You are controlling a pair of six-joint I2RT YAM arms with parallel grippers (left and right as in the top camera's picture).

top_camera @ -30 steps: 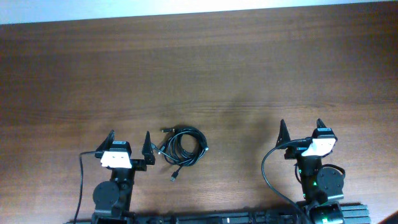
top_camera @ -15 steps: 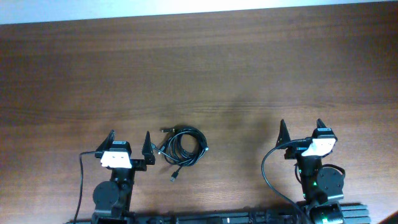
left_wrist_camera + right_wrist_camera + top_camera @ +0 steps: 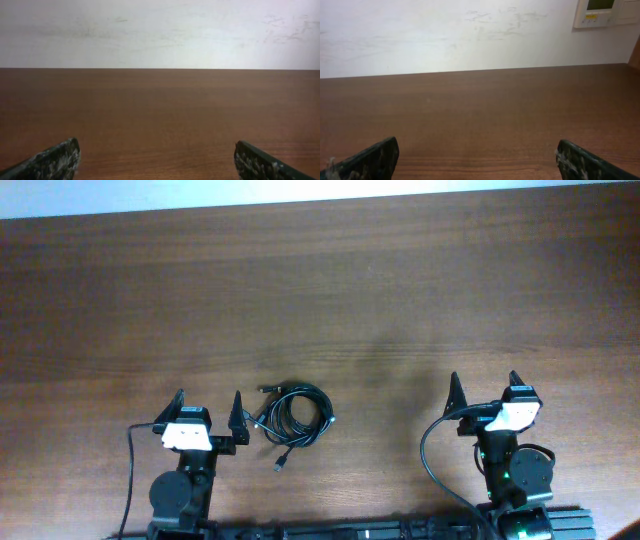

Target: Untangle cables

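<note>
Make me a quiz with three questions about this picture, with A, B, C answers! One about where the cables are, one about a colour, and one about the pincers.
1. Where do the cables lie?
A. beside the left pincer
B. beside the right pincer
C. far off by the wall

2. What colour are the cables?
A. white
B. black
C. red

3. How are the two pincers?
A. shut on the cables
B. shut and empty
C. open and empty

Answers:
1 A, the bundle sits close beside the left pincer.
2 B, the cables look black on the brown table.
3 C, the left pincer and the right pincer both have their fingers wide apart, with nothing between them.
</note>
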